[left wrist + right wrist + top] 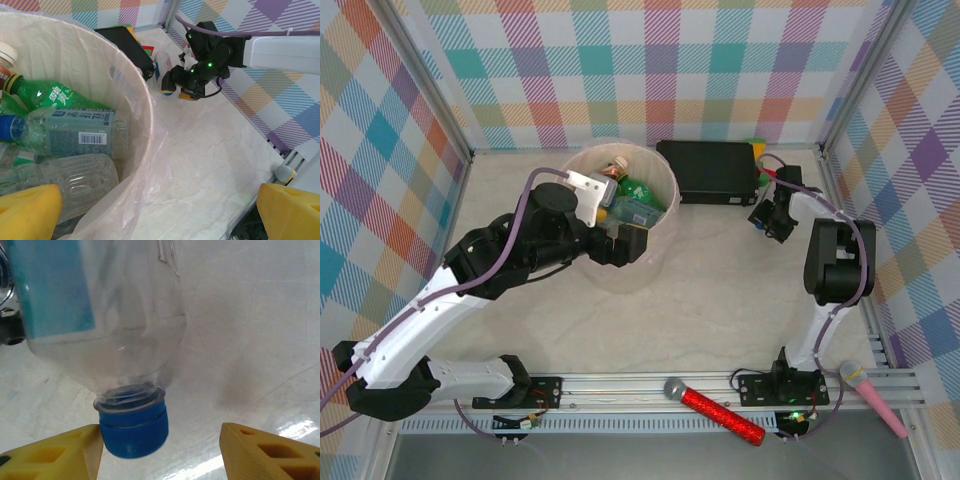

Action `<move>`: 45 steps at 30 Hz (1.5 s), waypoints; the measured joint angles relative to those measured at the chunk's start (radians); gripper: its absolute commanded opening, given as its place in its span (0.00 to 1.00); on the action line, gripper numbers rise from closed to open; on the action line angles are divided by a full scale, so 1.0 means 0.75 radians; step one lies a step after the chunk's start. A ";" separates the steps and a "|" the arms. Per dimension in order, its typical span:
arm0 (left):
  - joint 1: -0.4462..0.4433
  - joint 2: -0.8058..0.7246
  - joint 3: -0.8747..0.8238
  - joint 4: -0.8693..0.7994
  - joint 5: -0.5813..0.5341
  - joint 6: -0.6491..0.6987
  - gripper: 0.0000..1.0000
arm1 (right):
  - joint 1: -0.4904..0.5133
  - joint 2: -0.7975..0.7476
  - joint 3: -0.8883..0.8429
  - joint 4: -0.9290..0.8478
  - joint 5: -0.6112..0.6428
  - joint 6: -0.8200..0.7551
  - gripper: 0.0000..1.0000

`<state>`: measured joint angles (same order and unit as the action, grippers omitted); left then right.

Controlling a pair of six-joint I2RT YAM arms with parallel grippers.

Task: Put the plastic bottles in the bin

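The bin [582,160] stands at the back centre, lined with thin plastic, and holds several plastic bottles: a green one [640,190], a brown one and clear ones. In the left wrist view the bin wall [135,100] surrounds a green bottle [50,95] and a clear blue-labelled bottle [75,132]. My left gripper [625,245] hangs open over the bin's near rim, empty [160,200]. My right gripper [765,215] is by the black box, open around a clear bottle [110,315]. The bottle's blue cap [134,432] touches the left finger, with a gap to the right finger [161,440].
A flat black box [710,170] lies right of the bin, with a green and yellow item [757,148] at its right end. A red glittery microphone [720,410] and a pink microphone [875,400] rest on the front rail. Checked walls close in the table.
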<state>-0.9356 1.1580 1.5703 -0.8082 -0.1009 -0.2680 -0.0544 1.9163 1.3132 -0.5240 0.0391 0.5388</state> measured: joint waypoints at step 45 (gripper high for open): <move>0.000 -0.243 -0.077 -0.084 -0.313 -0.036 1.00 | 0.015 -0.516 -0.169 0.046 -0.008 0.006 0.23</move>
<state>-0.9356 0.9760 1.5127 -0.8715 -0.3355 -0.2951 -0.0433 1.5291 1.1866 -0.4896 0.0330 0.5430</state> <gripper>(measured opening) 0.996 0.309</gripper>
